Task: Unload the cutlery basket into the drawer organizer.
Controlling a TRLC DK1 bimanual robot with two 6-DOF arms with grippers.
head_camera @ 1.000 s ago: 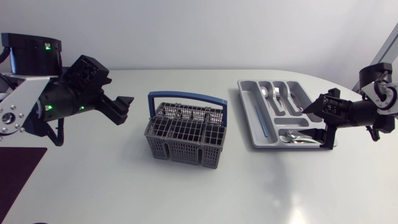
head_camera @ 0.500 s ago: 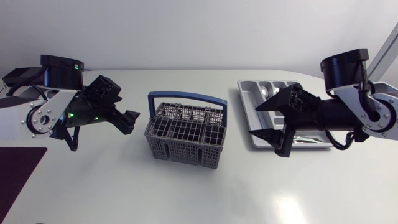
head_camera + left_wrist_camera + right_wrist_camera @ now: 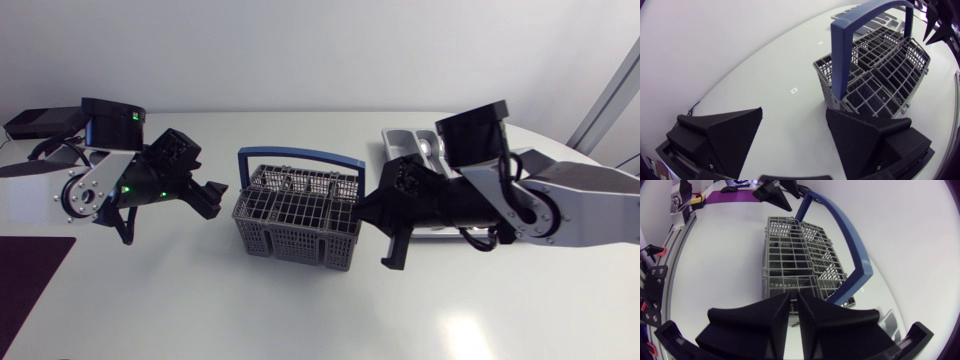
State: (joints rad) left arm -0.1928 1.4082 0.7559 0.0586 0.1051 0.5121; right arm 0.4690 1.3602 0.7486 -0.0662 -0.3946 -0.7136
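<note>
Facing the cutlery basket (image 3: 295,215), right gripper (image 3: 795,294): fingers are pressed together, nothing is held.
Placement of cutlery basket: stood upright on the table (image 3: 300,310) between both grippers, blue handle (image 3: 300,155) raised.
Left gripper (image 3: 794,110): fingers are spread wide, nothing is held.
Drawer organizer (image 3: 398,140): farthest back, partly hidden by right arm (image 3: 560,205).

Pretty bright, even overhead light is spread across the smooth white table (image 3: 150,300). A soft glare patch is seen near its front, and only faint shadow is cast under the grey mesh basket (image 3: 295,215).
</note>
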